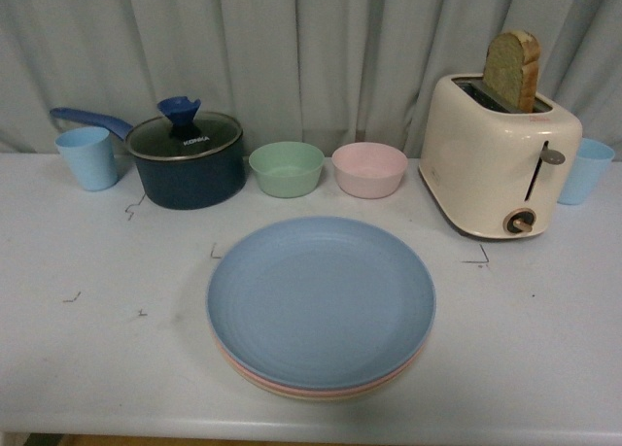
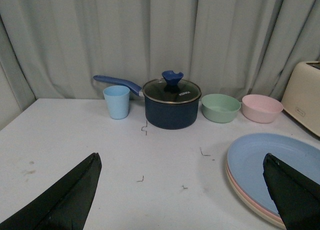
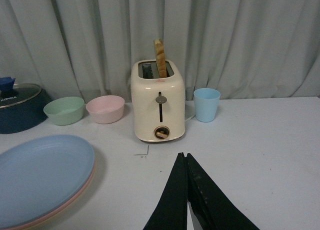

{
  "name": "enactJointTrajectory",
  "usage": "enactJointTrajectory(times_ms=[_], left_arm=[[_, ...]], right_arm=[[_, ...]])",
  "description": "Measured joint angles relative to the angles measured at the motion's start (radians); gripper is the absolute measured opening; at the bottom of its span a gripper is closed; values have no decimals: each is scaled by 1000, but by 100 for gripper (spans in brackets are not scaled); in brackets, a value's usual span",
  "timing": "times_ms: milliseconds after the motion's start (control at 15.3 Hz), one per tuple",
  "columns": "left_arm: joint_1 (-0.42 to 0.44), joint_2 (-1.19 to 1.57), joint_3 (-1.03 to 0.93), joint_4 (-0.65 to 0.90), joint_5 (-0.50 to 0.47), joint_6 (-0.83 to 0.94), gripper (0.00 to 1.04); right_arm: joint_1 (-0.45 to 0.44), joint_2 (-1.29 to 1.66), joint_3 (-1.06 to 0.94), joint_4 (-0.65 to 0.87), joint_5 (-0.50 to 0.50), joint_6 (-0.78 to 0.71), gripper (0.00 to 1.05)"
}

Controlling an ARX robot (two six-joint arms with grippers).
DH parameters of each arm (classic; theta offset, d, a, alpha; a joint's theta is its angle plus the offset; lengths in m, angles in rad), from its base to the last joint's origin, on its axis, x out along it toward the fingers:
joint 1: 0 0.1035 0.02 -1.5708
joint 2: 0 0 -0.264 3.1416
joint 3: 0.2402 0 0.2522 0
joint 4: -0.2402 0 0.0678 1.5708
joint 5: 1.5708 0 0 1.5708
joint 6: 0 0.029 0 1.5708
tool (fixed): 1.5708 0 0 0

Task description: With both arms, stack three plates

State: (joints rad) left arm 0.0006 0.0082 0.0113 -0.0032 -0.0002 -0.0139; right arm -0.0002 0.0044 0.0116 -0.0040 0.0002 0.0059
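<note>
Plates sit stacked at the near middle of the table [image 1: 78, 368], blue plate [image 1: 321, 300] on top, a pink plate [image 1: 255, 378] rim under it and a beige plate [image 1: 321, 395] rim lowest, so I judge the stacking done. My left gripper [image 2: 182, 190] hangs left of the stack with jaws wide and empty; my right gripper [image 3: 186, 190] hangs to its right, jaws pressed together on nothing. Both arms are already pulled away, clear of the toaster [image 1: 501, 159] and pot [image 1: 190, 159].
</note>
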Motion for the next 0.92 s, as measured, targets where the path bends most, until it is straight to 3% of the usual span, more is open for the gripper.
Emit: enactJointTrajectory(times_ms=[131, 328, 786, 917], left_arm=[[0, 0, 0, 0, 0, 0, 98], [0, 0, 0, 0, 0, 0, 98], [0, 0, 0, 0, 0, 0, 98], [0, 0, 0, 0, 0, 0, 98]], right_arm=[[0, 0, 0, 1, 0, -1, 3], [0, 0, 0, 0, 0, -1, 14], [0, 0, 0, 0, 0, -1, 99], [0, 0, 0, 0, 0, -1, 98]])
